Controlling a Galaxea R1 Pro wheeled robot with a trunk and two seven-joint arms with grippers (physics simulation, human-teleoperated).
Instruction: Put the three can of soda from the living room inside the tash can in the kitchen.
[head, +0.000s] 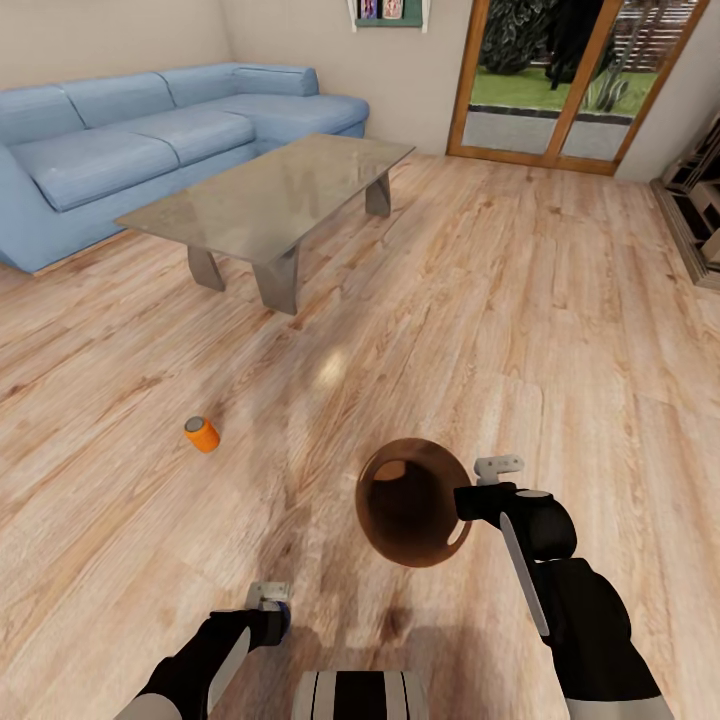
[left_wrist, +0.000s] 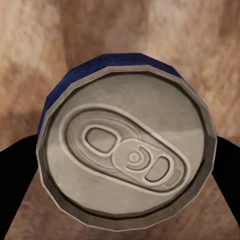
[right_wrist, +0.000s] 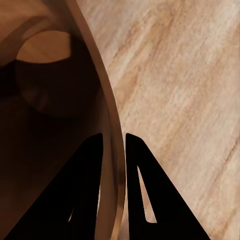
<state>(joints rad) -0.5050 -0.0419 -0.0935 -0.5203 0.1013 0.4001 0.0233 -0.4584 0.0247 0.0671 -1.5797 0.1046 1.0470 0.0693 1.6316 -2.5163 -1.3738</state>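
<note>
One orange can of soda (head: 202, 434) stands upright on the wood floor, to the left ahead of me. My left gripper (head: 270, 608) is low near my base, shut on another can (left_wrist: 127, 150) with blue sides and a grey pull-tab top. The brown tash can (head: 412, 502) hangs above the floor, tilted so its dark inside faces me. Its wall (right_wrist: 109, 110) is pinched between the fingers of my right gripper (head: 466, 500), one inside and one outside the rim.
A glass coffee table (head: 270, 190) stands ahead on the left with a blue corner sofa (head: 110, 150) behind it. A wood-framed glass door (head: 560, 90) is at the far wall. Shelving (head: 700, 210) lines the right edge. Open wood floor lies between.
</note>
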